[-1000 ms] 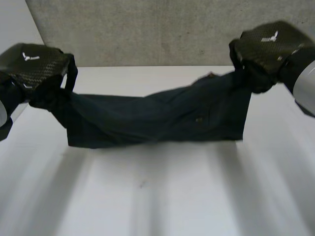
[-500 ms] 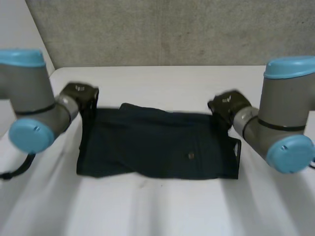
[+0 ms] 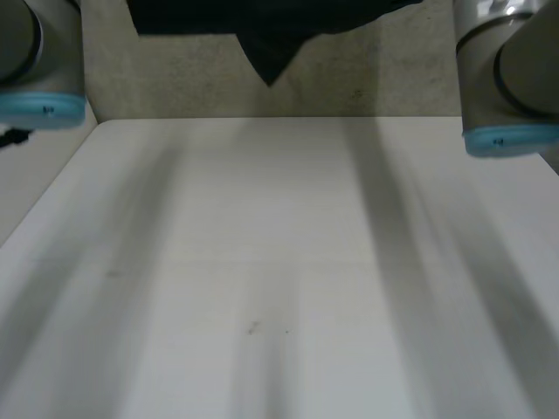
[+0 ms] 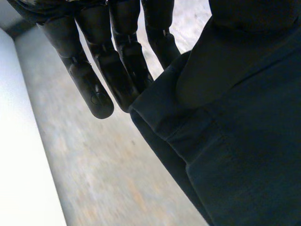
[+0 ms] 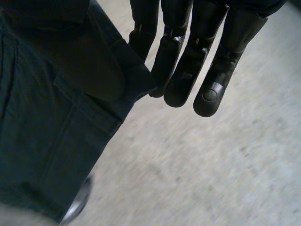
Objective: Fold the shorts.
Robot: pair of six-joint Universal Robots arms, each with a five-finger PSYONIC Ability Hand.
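Our left hand (image 4: 91,82) has its fingers nearly straight behind a corner of the shorts (image 4: 244,155), with the thumb pressed down on the cloth from the front, so it pinches that corner rather than wrapping round it. Our right hand (image 5: 188,66) does the same at the opposite corner: straight fingers behind a stitched hem, thumb clamping the dark fabric against them. From each grip the cloth hangs away in a broad panel crossed by seams. In the head view we see just the lower edge of the garment high above the far end of the table (image 3: 279,262), against the grey wall (image 3: 367,78), with one pointed fold drooping from it between the left arm (image 3: 35,61) and the right arm (image 3: 507,78). Half a second ago the shorts lay spread flat on the table between our hands, and half a second before that we held them stretched well above it; now they are off the surface altogether and the white top beneath them is bare. We judge that no fold is made yet: this looks like a lift to let the cloth hang straight before laying it down again, so the task is at an early stage. We find no brand, label or readable writing on the fabric or hands
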